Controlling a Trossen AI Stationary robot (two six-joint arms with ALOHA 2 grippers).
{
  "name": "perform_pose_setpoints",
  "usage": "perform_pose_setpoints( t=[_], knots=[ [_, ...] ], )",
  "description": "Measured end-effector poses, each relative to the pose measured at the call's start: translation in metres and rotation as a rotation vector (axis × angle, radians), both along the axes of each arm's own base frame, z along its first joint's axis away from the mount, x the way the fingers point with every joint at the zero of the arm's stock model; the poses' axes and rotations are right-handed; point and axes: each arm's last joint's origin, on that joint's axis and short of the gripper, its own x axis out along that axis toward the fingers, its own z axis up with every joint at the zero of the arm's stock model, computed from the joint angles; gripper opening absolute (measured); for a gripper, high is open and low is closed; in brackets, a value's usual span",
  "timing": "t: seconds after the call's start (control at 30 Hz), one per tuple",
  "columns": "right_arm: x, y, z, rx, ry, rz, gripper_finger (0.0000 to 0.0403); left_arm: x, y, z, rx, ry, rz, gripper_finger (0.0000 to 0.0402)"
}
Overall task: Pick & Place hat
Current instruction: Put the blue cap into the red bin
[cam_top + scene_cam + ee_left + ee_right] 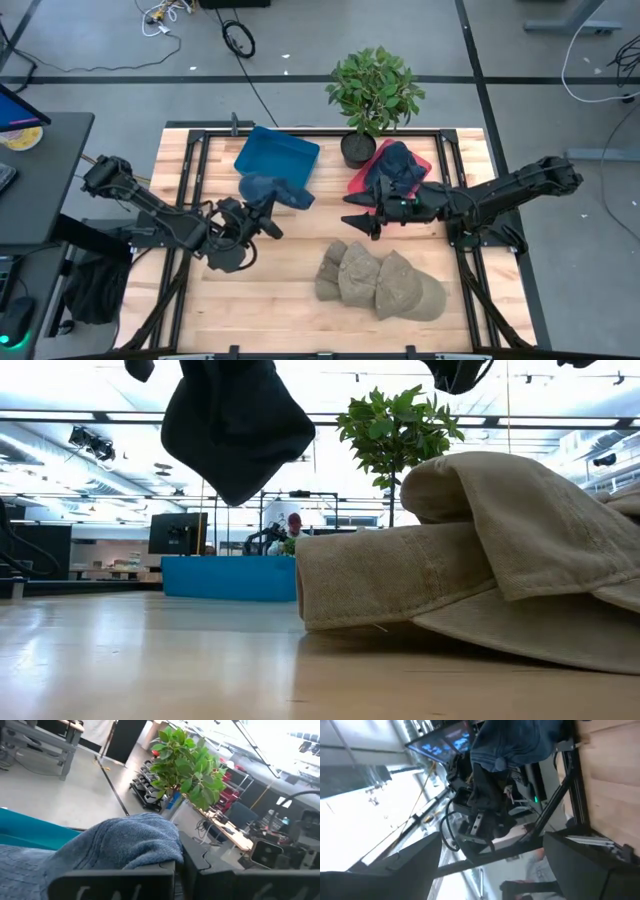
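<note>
Two dark arms over one wooden tabletop [290, 300], nothing resting in either pincer's way.

Nearest the front edge, right of the middle: heap of tan cloth hats [380, 285], flat on the wood, brims overlapping, filling the right half of the low view [470, 550]. Touched by neither arm.

Farther in, at mid-table toward the left edge: left gripper [262, 215], fingers clamped tight on a faded blue denim hat [280, 192]. Hat lifted clear of the wood, drooping from the grip, seen as a dark hanging shape in the low view [235, 425] and as folded blue cloth right at the fingers in the left wrist view [120, 845]. From above, overlapping the near rim of the tray behind it; whether touching that rim, impossible to tell.

Level with it, just right of the middle: right gripper [357, 224], fingers spread wide apart, gripping nothing, aimed toward the left arm and its hanging hat [520, 740].

Toward the back edge: blue plastic tray [285, 150] left of centre; red tray [420, 162] right of centre, piled with dark navy hats [395, 168].

Between both trays, at the back edge: potted green plant [372, 95], upright in a black pot.

Far beyond the table, small in the low view: a person [293, 528].
</note>
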Motion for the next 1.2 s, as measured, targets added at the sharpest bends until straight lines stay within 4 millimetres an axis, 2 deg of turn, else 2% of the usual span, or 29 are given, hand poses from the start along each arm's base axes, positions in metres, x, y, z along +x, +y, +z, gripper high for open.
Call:
perform_pose_setpoints(
  t=[0.13, 0.57, 0.73, 0.83, 1.0, 1.2],
  knots=[
    [0.005, 0.002, -0.005, 0.06, 0.007, -0.016, 0.0345, 0.002, 0.005, 0.0, 0.007, 0.011, 0.019, 0.0002],
    [0.054, 0.009, -0.043, 0.222, -0.113, -0.113, 0.0343, 0.005, 0.011, 0.002, -0.006, -0.011, 0.044, 0.0002],
    [0.078, 0.011, -0.042, 0.218, -0.12, -0.144, 0.0343, 0.008, 0.014, 0.004, -0.009, -0.014, 0.049, 0.0002],
    [0.089, 0.004, -0.041, 0.206, -0.125, -0.192, 0.0343, 0.009, 0.015, 0.005, -0.003, -0.002, 0.047, 0.0002],
    [0.097, -0.008, -0.049, 0.209, -0.105, -0.232, 0.0343, 0.009, 0.015, 0.005, -0.006, -0.006, 0.045, 0.0002],
    [0.106, -0.015, -0.046, 0.204, -0.099, -0.244, 0.0343, 0.01, 0.015, 0.005, -0.013, -0.006, 0.019, 0.0002]
  ],
)
